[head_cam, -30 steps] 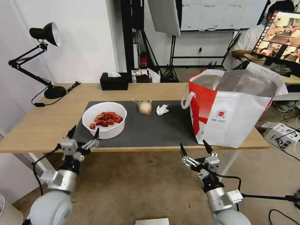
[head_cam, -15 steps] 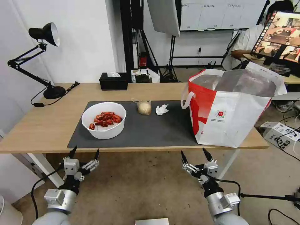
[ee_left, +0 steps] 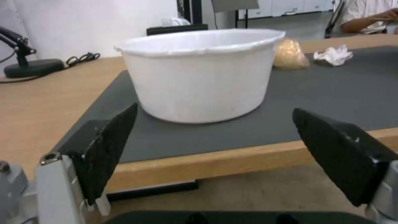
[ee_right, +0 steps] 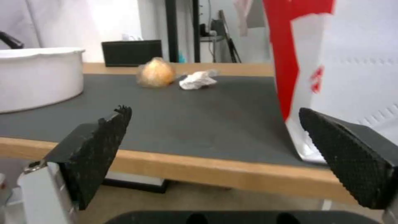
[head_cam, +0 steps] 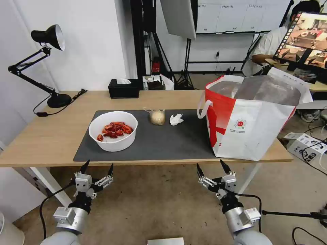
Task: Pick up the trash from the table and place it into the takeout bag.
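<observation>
Both arms hang below the table (head_cam: 44,136) edge, left gripper (head_cam: 97,168) and right gripper (head_cam: 211,168) spread wide, holding nothing. The bowl (head_cam: 113,131) sits at ten o'clock on the mat (head_cam: 163,143), knotted bag (head_cam: 157,116) and tissue (head_cam: 176,119) at twelve, takeout bag (head_cam: 252,119) at three. Risk: a one-sided rim grab could tip shells out.

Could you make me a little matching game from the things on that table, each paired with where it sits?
Things:
1. white bowl
2. takeout bag
3. black tissue box
4. crumpled tissue

Places:
A. on bare wood behind the mat
B. at the table's right end
C. on the mat's left part
D. on the mat, just right of the small beige bag

Pairs: 1-C, 2-B, 3-A, 4-D
</observation>
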You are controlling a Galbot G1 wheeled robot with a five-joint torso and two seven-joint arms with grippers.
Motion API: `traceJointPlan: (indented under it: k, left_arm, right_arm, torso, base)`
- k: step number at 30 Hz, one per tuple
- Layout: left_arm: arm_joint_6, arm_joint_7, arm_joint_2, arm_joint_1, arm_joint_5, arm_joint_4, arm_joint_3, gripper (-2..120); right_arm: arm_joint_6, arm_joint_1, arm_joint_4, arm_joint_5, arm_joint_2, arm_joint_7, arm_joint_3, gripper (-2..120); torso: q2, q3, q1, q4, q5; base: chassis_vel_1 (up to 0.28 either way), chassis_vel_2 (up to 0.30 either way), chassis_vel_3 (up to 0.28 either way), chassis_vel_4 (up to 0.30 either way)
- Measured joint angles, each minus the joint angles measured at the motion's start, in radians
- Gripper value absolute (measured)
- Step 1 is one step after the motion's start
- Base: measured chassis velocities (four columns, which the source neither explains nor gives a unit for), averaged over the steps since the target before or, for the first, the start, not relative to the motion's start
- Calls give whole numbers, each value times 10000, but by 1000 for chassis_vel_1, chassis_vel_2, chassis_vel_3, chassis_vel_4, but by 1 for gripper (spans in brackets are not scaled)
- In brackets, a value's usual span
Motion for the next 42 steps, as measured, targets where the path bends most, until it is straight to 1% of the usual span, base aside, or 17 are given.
traceJointPlan:
  k: [1,3,9,11,16,17,20,21,24,25,26,28,31,32,33,35,42]
  left_arm:
    - [0,0,0,0,0,0,0,100]
    - [80,-2,38,10,-29,-180,5,100]
    - [46,-30,61,-51,-72,-88,24,100]
    - [46,-32,66,-60,-90,-82,53,100]
    - [88,-62,110,-213,-193,98,81,100]
    - [88,-62,110,-213,-193,98,81,100]
    - [179,-74,112,-310,-274,149,99,100]
    - [179,-74,112,-310,-274,149,99,100]
    - [205,-80,130,-381,-285,202,114,100]
    - [205,-80,130,-381,-285,202,114,100]
    - [207,-81,157,-383,-276,212,128,100]
    - [206,-80,193,-382,-269,215,144,100]
    - [207,-82,215,-377,-267,220,148,100]
    - [207,-87,254,-368,-267,241,151,100]
    - [207,-87,254,-368,-267,241,151,100]
    - [206,-90,263,-387,-249,272,165,100]
    - [232,-100,219,-524,-248,348,319,100]
  right_arm:
    - [0,0,0,0,0,0,0,100]
    - [-295,448,178,250,-366,0,-238,100]
    - [-723,1836,407,823,-889,-200,-749,100]
    - [-971,2503,429,1284,-1179,-398,-1011,100]
    - [-1213,3827,-77,1681,-1601,-618,-1818,100]
    - [-1213,3827,-77,1681,-1601,-618,-1818,100]
    - [-1490,5188,-679,1856,-1603,-498,-2791,100]
    - [-1490,5188,-679,1856,-1603,-498,-2791,100]
    - [-2375,6354,-1174,1771,-1198,541,-3712,100]
    - [-2375,6354,-1174,1771,-1198,541,-3712,100]
    - [-2876,6701,-1312,1780,-982,1135,-3968,100]
    - [-3374,7010,-1444,1878,-749,1740,-4182,100]
    - [-3666,7186,-1532,1940,-608,2111,-4298,100]
    - [-4255,7491,-1706,2055,-335,2845,-4495,100]
    - [-4255,7491,-1706,2055,-335,2845,-4495,100]
    - [-4819,7847,-1966,2433,7,3795,-4708,100]
    - [-5273,8553,-2556,3443,411,4602,-4902,100]
  torso:
    - [0,0,0,0,0]
    - [0,0,0,1,2]
    - [0,1,1,2,0]
    - [-1,1,1,2,-1]
    - [-1,1,2,0,0]
    - [-1,1,2,0,0]
    - [-1,1,1,1,-1]
    - [-1,1,1,1,-1]
    - [-2,1,2,3,-1]
    - [-2,1,2,3,-1]
    - [-2,2,2,2,-1]
    - [-2,2,2,3,0]
    - [-2,2,1,2,-1]
    - [-2,1,2,2,-2]
    - [-2,1,2,2,-2]
    - [-2,2,2,2,-1]
    - [-1,1,1,0,-1]
  base:
    - [0,0,0,0]
    - [0,0,0,0]
    - [0,0,0,0]
    - [0,0,0,0]
    - [0,0,0,0]
    - [0,0,0,0]
    - [0,0,0,0]
    - [0,0,0,0]
    - [0,0,0,0]
    - [0,0,0,0]
    - [0,0,0,0]
    - [0,0,0,0]
    - [0,0,0,0]
    - [0,0,0,0]
    - [0,0,0,0]
    - [0,0,0,0]
    - [0,0,0,0]
